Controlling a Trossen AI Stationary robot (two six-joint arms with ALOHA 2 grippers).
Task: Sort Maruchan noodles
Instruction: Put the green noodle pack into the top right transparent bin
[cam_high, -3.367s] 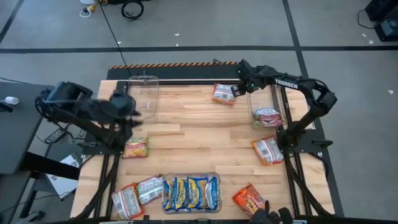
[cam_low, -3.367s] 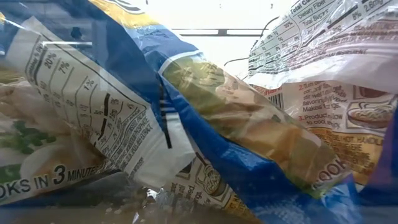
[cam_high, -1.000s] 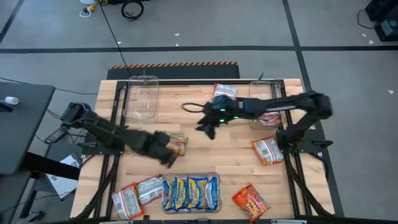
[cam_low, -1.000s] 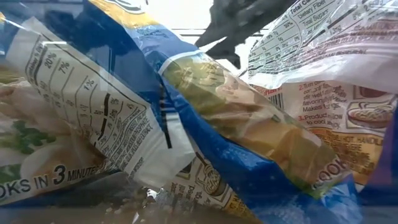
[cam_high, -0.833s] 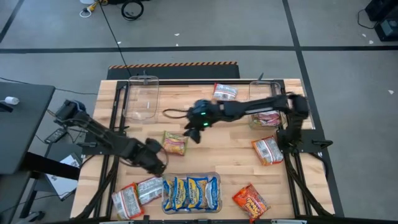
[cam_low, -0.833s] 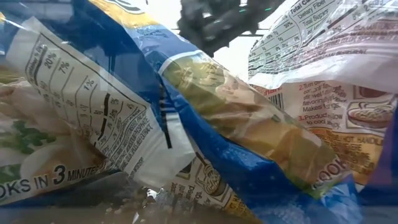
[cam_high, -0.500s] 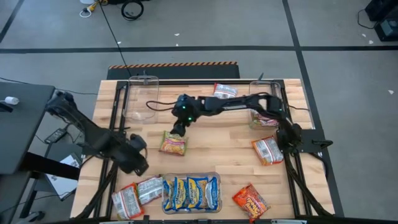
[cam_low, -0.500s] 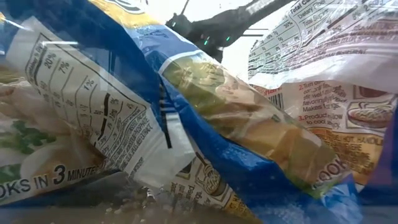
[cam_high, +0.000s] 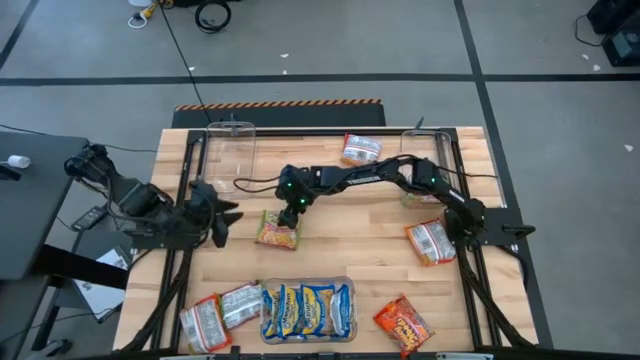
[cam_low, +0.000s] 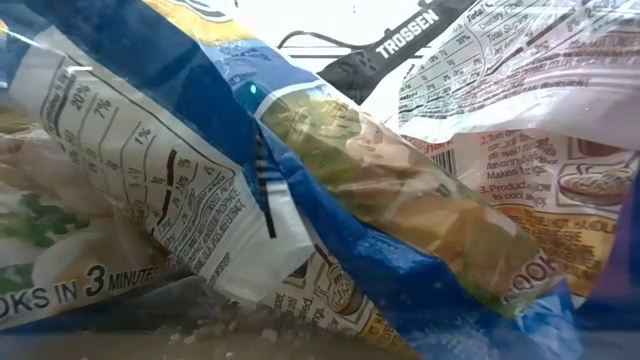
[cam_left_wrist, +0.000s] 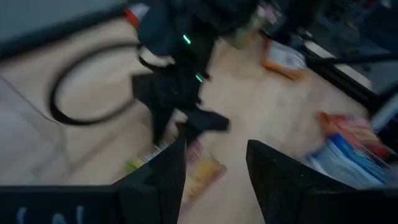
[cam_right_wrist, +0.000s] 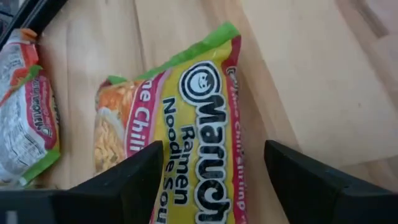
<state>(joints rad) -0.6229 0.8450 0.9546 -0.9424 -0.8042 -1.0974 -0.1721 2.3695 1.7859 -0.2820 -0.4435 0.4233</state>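
Note:
A green-and-pink Maruchan packet (cam_high: 278, 230) lies flat on the wood left of the table's middle. My right gripper (cam_high: 291, 207) reaches across the table and hovers right over it, open. In the right wrist view the fingers (cam_right_wrist: 140, 180) stand on either side of the packet (cam_right_wrist: 186, 124), and no touch shows. My left gripper (cam_high: 222, 222) is open at the table's left edge, level with the packet. Its wrist view looks past its own gripper (cam_left_wrist: 214, 149) at the right gripper (cam_left_wrist: 180, 118) above the packet (cam_left_wrist: 202, 171).
A clear bin (cam_high: 307, 310) at the near edge holds blue-and-yellow packets, which fill the low view (cam_low: 330, 200). Loose packets lie near left (cam_high: 205, 322), near right (cam_high: 403, 322), right (cam_high: 430, 240) and far (cam_high: 360, 148). Clear bins stand far left (cam_high: 230, 155) and far right (cam_high: 428, 185).
My left gripper moved the green-and-pink packet toward the table's middle and drew back toward the left edge. My right gripper swept from the table's far side toward the left and came over the packet, which stays flat where it was left.

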